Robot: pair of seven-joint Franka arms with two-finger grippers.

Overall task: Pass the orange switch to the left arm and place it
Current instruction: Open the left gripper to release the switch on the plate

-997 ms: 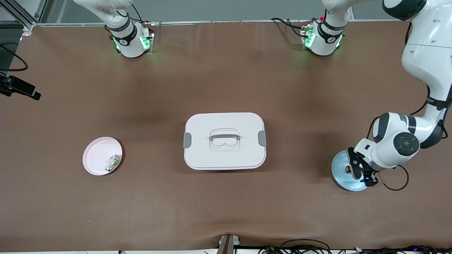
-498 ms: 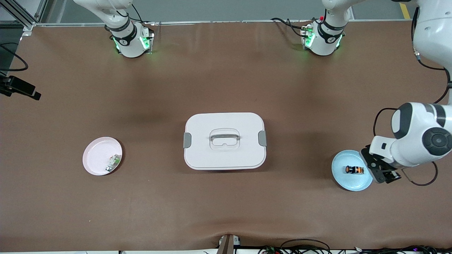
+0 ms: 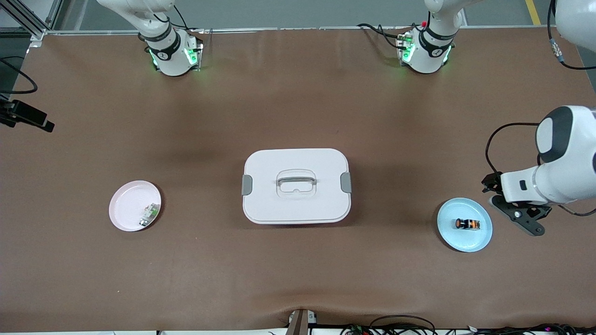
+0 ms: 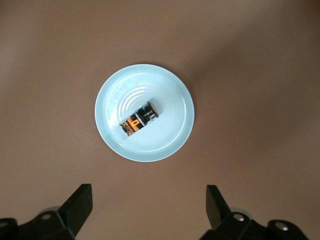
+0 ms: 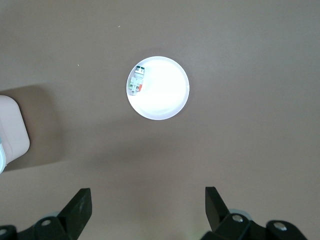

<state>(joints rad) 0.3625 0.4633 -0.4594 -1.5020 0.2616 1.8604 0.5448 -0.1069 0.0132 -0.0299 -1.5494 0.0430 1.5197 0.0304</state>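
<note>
The orange switch (image 3: 467, 224) lies on its side in a light blue plate (image 3: 449, 237) near the left arm's end of the table. It also shows in the left wrist view, the switch (image 4: 140, 119) on the plate (image 4: 165, 95). My left gripper (image 3: 517, 215) hangs open and empty over bare table beside that plate; its wrist view shows the gripper (image 4: 147, 200) apart from the plate. The white box (image 3: 296, 185) stands mid-table. My right gripper (image 5: 147, 200) is open and empty, high over the table, and at the left edge of the front view.
A pink plate (image 3: 128, 204) with a small green-and-white component (image 3: 149, 213) sits toward the right arm's end; the right wrist view shows the plate (image 5: 165, 95) and a corner of the box (image 5: 12, 127). My right gripper (image 3: 25, 118) juts in at that end's table edge.
My left gripper has drawn back from over the blue plate toward the left arm's end of the table, staying open. The switch, partly covered before, now lies in full view.
</note>
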